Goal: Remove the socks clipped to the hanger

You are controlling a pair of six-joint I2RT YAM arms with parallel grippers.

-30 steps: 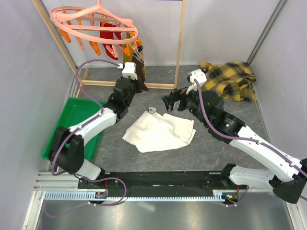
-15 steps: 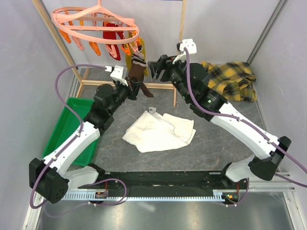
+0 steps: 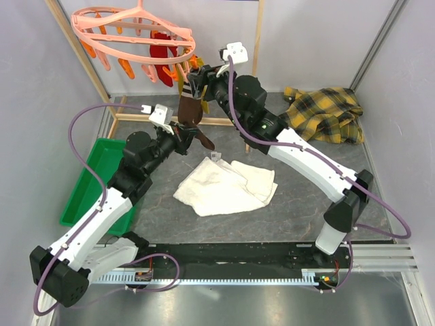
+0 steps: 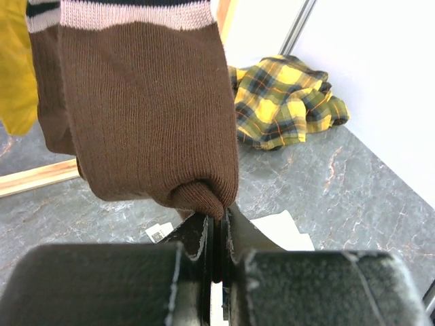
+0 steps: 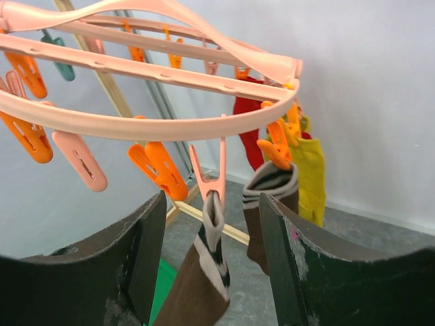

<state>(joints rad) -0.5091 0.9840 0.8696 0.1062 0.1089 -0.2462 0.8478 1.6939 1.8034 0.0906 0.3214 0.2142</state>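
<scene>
Nearest me, the white towel (image 3: pixel 224 187) lies rumpled on the table. Just past it, the left gripper (image 4: pixel 217 224) is pinched tight on the lower end of a dark brown sock (image 3: pixel 187 109) (the one hanging from the ring). Higher up, the right gripper (image 5: pixel 212 255) stands spread either side of that sock's striped cuff and its pink clip (image 5: pixel 209 173), touching neither. Beyond, a red sock (image 5: pixel 248 125) and a yellow sock (image 5: pixel 310 176) hang clipped to the pink hanger (image 3: pixel 136 34).

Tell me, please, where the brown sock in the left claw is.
In the top view, the brown sock hangs upper centre from the hanger's right rim, beside the yellow sock; the left claw pinches its lower end, the right claw flanks its clip.
</scene>
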